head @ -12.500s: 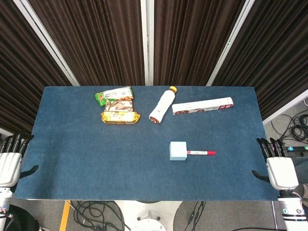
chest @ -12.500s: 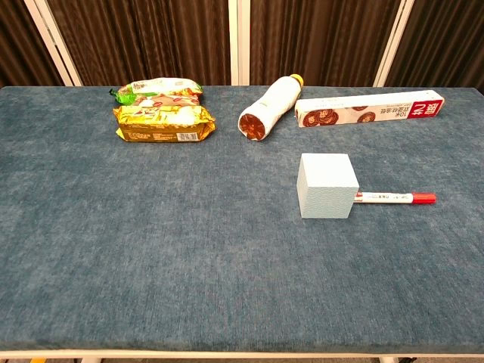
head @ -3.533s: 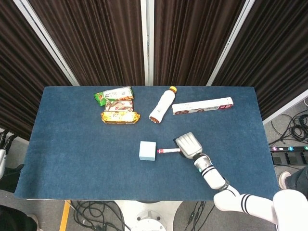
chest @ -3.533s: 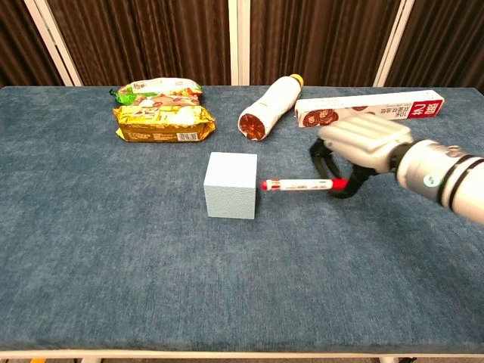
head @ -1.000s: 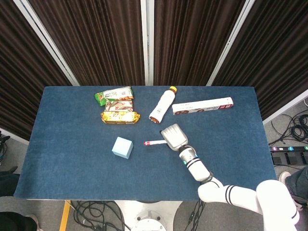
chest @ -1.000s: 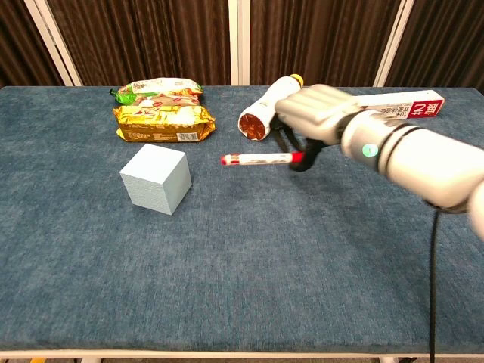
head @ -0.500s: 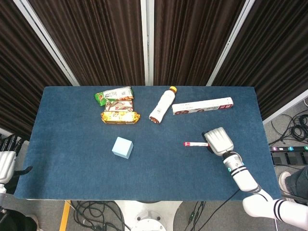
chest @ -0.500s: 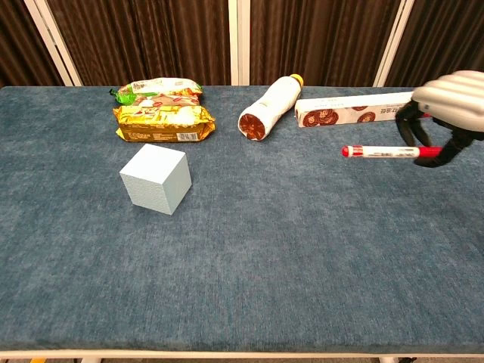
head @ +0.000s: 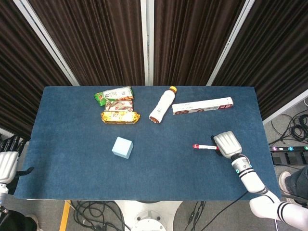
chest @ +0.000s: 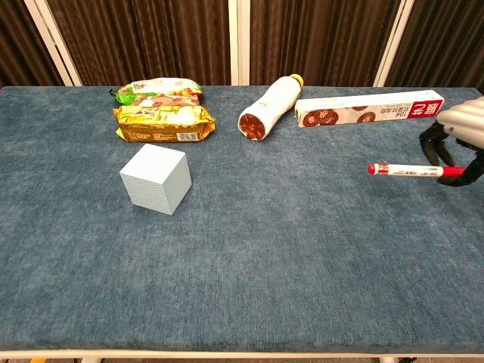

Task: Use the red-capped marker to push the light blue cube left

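The light blue cube (head: 122, 147) (chest: 156, 178) stands left of the table's middle, turned at a slight angle. My right hand (head: 227, 144) (chest: 463, 125) is over the table's right side and holds the red-capped marker (head: 205, 147) (chest: 407, 170) level, its capped tip pointing right. A wide stretch of cloth lies between marker and cube. My left hand (head: 6, 164) hangs off the table's left edge with fingers apart, holding nothing.
Snack packets (head: 117, 106) (chest: 160, 113) are stacked at the back left. A bottle (head: 162, 105) (chest: 271, 107) lies on its side at the back centre, beside a long biscuit box (head: 202, 106) (chest: 368, 108). The blue table cloth (head: 144, 183) covers the table.
My right hand has moved left and taken hold of the marker, which is now away from the cube. The cube has moved to the left. My left hand barely moved.
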`<state>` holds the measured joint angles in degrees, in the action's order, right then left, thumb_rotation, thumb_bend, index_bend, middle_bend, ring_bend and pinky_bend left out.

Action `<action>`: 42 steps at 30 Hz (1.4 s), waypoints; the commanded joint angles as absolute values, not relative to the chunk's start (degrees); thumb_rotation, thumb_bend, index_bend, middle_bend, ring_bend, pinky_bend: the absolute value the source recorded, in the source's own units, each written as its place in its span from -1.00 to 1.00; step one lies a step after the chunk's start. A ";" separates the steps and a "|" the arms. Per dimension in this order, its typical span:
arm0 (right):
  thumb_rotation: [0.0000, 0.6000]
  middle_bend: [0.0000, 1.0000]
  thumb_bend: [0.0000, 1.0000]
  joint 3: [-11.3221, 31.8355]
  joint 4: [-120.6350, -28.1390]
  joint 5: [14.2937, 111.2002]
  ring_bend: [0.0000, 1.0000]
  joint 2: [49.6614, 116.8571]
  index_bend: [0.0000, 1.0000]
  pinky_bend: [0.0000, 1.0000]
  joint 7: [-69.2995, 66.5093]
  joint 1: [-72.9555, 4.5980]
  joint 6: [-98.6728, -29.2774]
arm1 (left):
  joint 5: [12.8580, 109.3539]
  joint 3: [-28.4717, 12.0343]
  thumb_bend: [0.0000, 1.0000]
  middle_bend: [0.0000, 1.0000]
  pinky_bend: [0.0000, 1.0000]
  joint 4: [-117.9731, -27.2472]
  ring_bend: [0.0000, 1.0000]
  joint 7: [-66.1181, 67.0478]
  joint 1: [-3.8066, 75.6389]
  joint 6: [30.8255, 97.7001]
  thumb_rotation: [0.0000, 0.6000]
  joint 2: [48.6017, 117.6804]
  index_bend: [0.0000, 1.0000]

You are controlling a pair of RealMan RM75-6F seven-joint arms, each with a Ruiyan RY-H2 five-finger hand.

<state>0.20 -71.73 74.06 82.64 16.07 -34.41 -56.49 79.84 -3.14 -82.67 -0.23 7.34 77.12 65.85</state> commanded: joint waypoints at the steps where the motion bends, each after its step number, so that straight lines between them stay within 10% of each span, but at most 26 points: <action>1: 1.00 0.29 -0.54 0.48 -71.10 74.21 0.90 83.46 0.30 1.00 15.90 -34.54 -55.71 | 79.86 -2.89 -0.88 -0.79 -0.79 -82.46 -0.97 -0.38 7.11 77.22 1.00 65.88 -0.63; 19: 1.00 0.05 -0.91 1.40 -70.90 74.36 0.85 83.23 0.02 1.00 14.35 -35.01 -51.61 | 79.80 -3.04 -0.88 -0.79 -0.79 -81.81 -0.97 -1.74 7.10 77.41 1.00 65.72 -0.63; 28: 1.00 0.05 -0.93 4.46 -80.03 76.57 0.76 73.07 0.01 1.00 11.94 -31.55 -61.58 | 80.47 -3.46 -0.88 -0.79 -0.79 -84.31 -0.97 -0.99 7.25 78.60 1.00 64.49 -0.63; 32: 1.00 -0.05 -1.00 3.21 -78.07 78.60 -0.03 69.07 -0.12 0.30 14.06 -25.93 -70.71 | 80.74 -3.39 -0.88 -0.79 -0.79 -85.00 -0.97 -0.66 7.25 78.86 1.00 64.26 -0.63; 36: 0.60 -0.78 -1.00 0.90 -79.84 74.00 -0.94 63.44 -0.85 -0.87 15.46 -21.34 -69.23 | 80.89 -3.37 -0.88 -0.79 -0.79 -85.35 -0.97 -0.98 7.19 79.10 1.00 64.25 -0.63; 39: -0.02 -1.00 -1.00 -0.17 -82.40 72.08 -1.00 59.24 -1.00 -1.00 13.21 -18.93 -68.06 | 81.36 -3.50 -0.89 -0.79 -0.79 -85.45 -0.97 -2.02 7.25 79.49 1.00 64.14 -0.63; 42: -0.19 -1.00 -1.00 -0.61 -82.34 73.25 -1.00 57.87 -1.00 -1.00 10.33 -16.27 -71.00 | 81.30 -3.57 -0.92 -0.79 -0.79 -85.34 -0.97 -2.67 7.36 79.31 1.00 63.97 -0.63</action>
